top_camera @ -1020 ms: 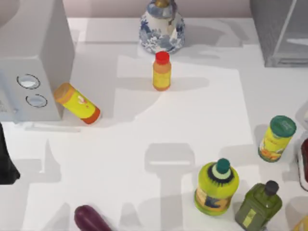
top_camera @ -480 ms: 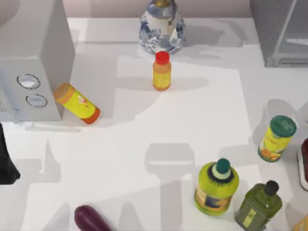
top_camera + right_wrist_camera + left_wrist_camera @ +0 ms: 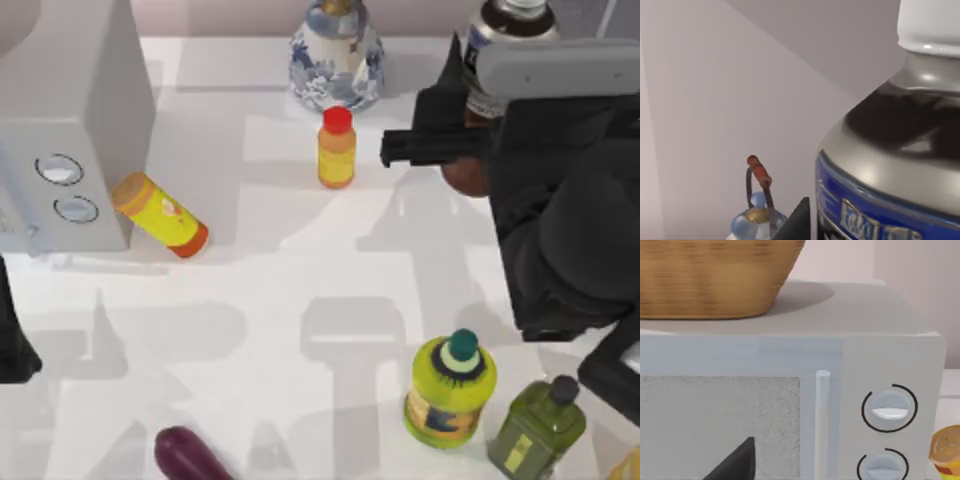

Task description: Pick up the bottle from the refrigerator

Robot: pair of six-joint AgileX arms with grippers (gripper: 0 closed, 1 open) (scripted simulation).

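The bottle (image 3: pixel 508 40), with a white screw cap, dark shoulder and blue label, hangs high over the table's back right, close to the top camera. My right gripper (image 3: pixel 478 112) is shut on its middle, dark fingers (image 3: pixel 430 146) on both sides. In the right wrist view the bottle (image 3: pixel 890 165) looms very close, with one fingertip (image 3: pixel 799 220) beside it. My large dark right arm covers most of the refrigerator (image 3: pixel 600 20), leaving a grey sliver showing. My left gripper (image 3: pixel 10 335) is parked at the left edge.
A microwave (image 3: pixel 70 120) stands back left with a wicker basket (image 3: pixel 715 275) on top. A blue-white vase (image 3: pixel 337 55), a red-capped orange bottle (image 3: pixel 336 148), a lying yellow can (image 3: pixel 160 215), a teal-capped yellow-green bottle (image 3: pixel 450 390), an olive bottle (image 3: pixel 538 428) and an aubergine (image 3: pixel 190 455) dot the table.
My right arm has swung into the top view at the back right, carrying the bottle. It now hides the refrigerator and the green-lidded can at the right.
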